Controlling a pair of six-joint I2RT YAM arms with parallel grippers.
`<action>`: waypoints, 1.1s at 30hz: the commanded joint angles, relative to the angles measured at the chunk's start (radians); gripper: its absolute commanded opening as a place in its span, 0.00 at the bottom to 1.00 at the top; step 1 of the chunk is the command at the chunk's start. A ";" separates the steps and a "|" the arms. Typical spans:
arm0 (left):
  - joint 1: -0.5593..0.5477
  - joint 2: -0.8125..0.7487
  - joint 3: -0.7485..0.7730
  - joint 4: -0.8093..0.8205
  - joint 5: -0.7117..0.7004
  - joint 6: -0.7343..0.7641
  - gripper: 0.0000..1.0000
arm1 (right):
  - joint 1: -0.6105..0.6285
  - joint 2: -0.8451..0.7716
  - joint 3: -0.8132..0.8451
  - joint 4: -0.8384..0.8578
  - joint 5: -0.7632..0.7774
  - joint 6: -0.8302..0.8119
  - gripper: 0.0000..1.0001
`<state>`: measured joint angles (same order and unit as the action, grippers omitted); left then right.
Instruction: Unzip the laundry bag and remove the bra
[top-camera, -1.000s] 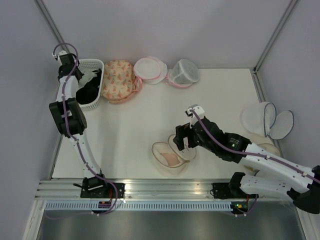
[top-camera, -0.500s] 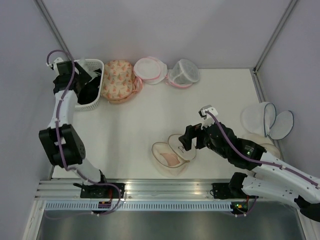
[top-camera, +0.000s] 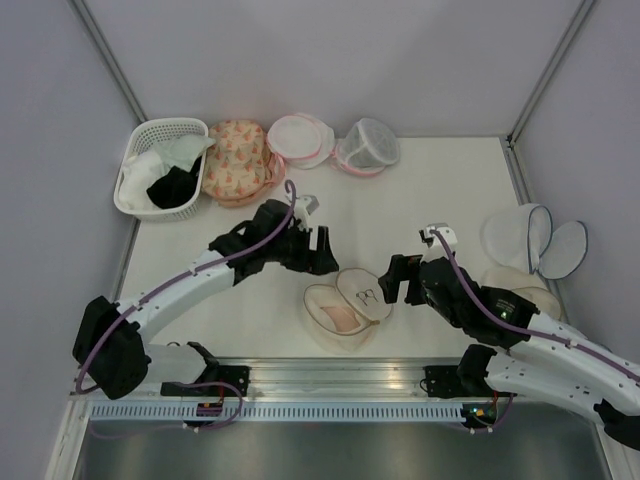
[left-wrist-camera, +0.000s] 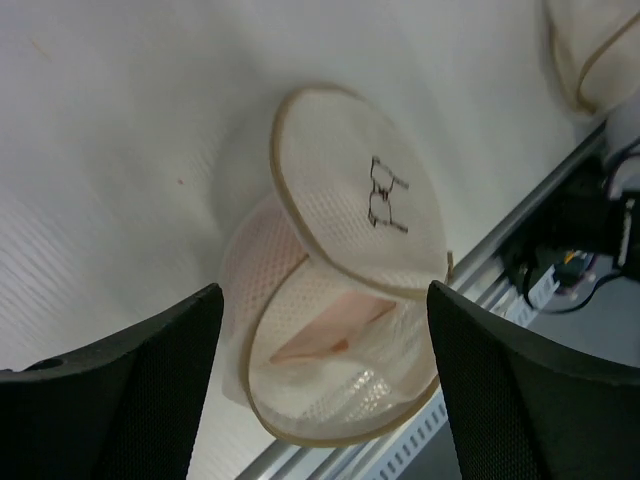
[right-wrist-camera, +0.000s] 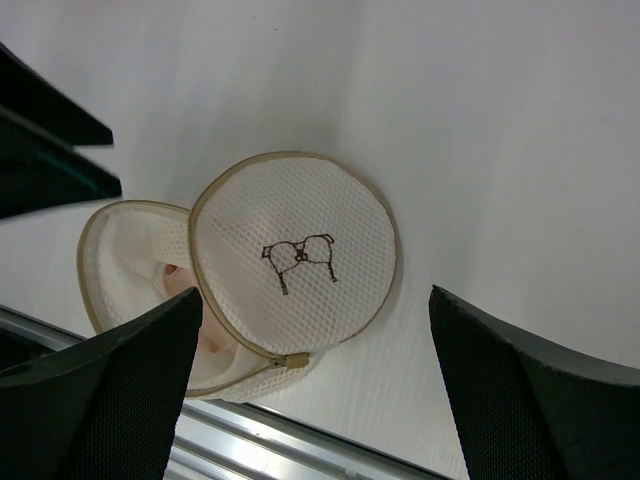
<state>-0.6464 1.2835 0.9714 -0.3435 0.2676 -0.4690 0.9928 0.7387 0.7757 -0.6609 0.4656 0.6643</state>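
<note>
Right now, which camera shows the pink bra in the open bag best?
The left wrist view: it looks straight into the open laundry bag at the bra. The top view shows only a small pink patch inside; the right wrist view shows just a pink sliver.

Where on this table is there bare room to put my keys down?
Bare tabletop lies at the back right, between the pink-trimmed bags and the mesh bags at the right edge, and front left, between the basket and the left arm. Crowded: the back-left row, and around the open laundry bag, left hand and right hand.
</note>
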 joint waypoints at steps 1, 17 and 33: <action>-0.094 -0.009 -0.040 -0.037 0.015 0.058 0.85 | -0.002 -0.032 -0.007 -0.006 0.019 0.046 0.98; -0.389 0.146 -0.080 -0.039 -0.036 0.023 0.65 | -0.002 -0.044 -0.035 -0.017 0.019 0.070 0.98; -0.432 0.217 -0.099 0.063 -0.311 -0.125 0.21 | 0.000 -0.032 -0.042 0.006 -0.004 0.063 0.96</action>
<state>-1.0569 1.4853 0.8536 -0.3489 0.0364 -0.5392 0.9928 0.7044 0.7330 -0.6701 0.4675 0.7292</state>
